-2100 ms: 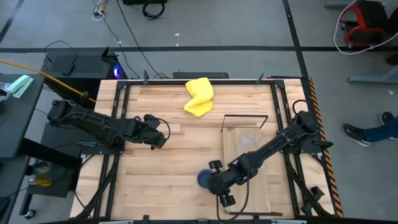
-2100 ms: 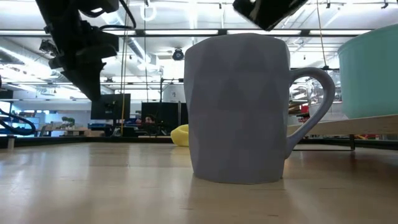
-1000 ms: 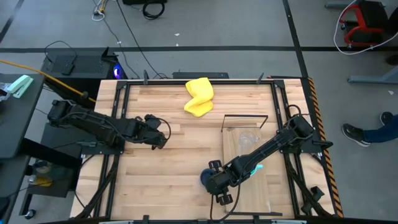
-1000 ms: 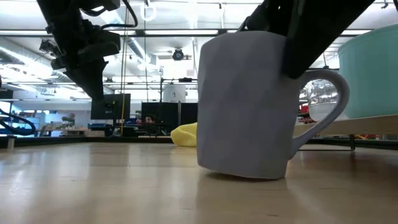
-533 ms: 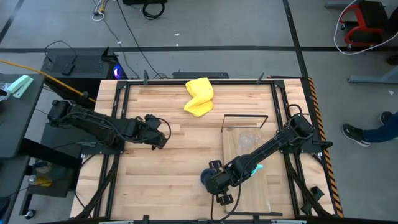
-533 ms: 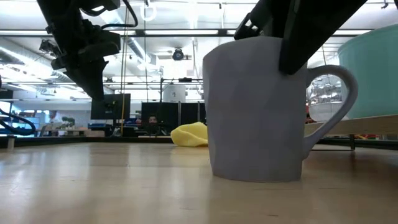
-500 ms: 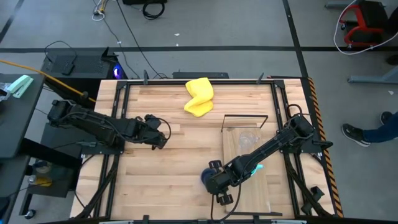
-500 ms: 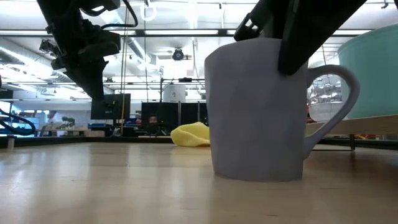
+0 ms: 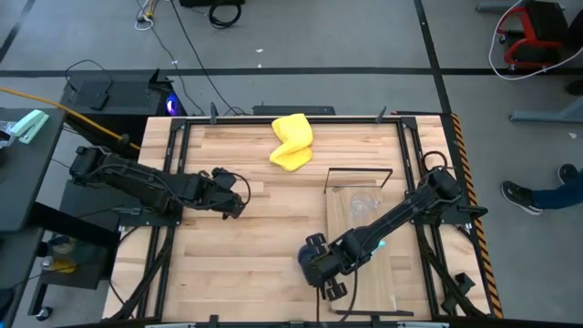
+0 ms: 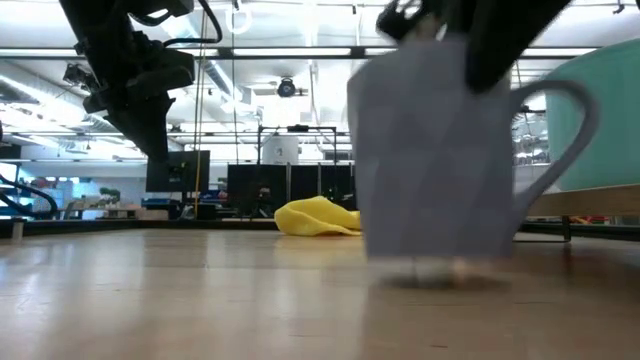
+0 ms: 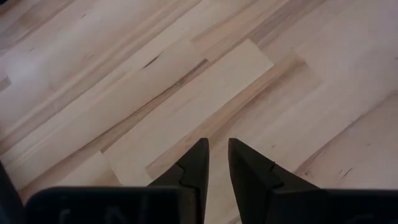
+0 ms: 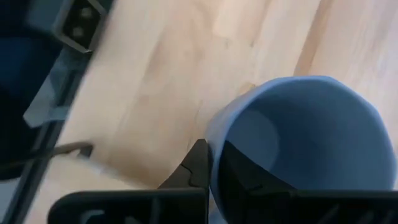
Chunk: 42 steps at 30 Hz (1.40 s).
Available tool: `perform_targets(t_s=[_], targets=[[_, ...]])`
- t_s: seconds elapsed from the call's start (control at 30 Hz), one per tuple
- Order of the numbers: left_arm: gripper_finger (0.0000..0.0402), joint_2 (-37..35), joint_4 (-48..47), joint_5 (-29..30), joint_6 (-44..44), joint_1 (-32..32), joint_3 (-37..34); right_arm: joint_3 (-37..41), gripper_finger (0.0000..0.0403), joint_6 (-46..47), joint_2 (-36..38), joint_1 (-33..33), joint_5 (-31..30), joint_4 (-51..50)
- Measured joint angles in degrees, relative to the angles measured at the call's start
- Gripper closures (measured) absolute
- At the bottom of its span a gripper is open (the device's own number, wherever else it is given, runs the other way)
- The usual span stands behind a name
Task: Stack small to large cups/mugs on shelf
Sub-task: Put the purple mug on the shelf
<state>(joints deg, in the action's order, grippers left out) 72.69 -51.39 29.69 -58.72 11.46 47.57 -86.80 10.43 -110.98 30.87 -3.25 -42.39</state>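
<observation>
Lifted clear of the tabletop [image 9: 264,246] now, the grey-blue mug [image 10: 440,150] hangs in the low view with a thin gap and a shadow beneath its base, where half a second ago it still sat on the wood; it has also drifted a little toward the shelf [image 9: 364,273]. The right gripper [image 12: 214,163] pinches the mug's rim, one finger inside the wall and one outside (the right wrist view shows the rim [image 12: 298,124] wedged between them). From above, that gripper [image 9: 319,264] sits near the table's front edge, just beside the shelf's left side, with the mug mostly hidden under it.

On the shelf, the cyan mug [image 10: 600,120] stands at the low view's right edge, and the clear glass [image 9: 363,200] rests near the black wire frame [image 9: 360,173]. The yellow cloth [image 9: 291,141] lies at the back of the table.

The left gripper [image 11: 214,155] hovers over bare planks at the left-centre, its fingers nearly together and holding nothing.
</observation>
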Motion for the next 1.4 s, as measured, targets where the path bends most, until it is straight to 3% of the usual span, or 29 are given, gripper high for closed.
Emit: perform_targets(t_s=[0.37, 0.6, 0.9, 1.07, 1.4], targets=[[0.0336, 0.1, 0.5, 0.0, 0.0, 0.0, -0.3, -21.4, 0.0386, -6.3, 0.4, 2.8, -2.1, -20.5], [0.0333, 0.1, 0.5, 0.0, 0.0, 0.0, -0.3, -31.7, 0.0386, 4.3, 0.4, 6.3, -4.1, -36.8], [0.0333, 0.1, 0.9, 0.0, 0.9, 0.0, -0.3, -31.6, 0.0386, 12.6, 0.4, 15.9, -4.6, -41.1], [0.0337, 0.1, 1.9, 0.0, 0.9, 0.0, -0.3, -31.4, 0.0386, 18.2, 0.4, 21.0, -8.1, -41.8], [0.0332, 0.1, 3.9, 0.0, 1.7, 0.0, -0.3, -27.1, 0.0386, 24.5, 0.4, 25.0, -10.4, -41.5]])
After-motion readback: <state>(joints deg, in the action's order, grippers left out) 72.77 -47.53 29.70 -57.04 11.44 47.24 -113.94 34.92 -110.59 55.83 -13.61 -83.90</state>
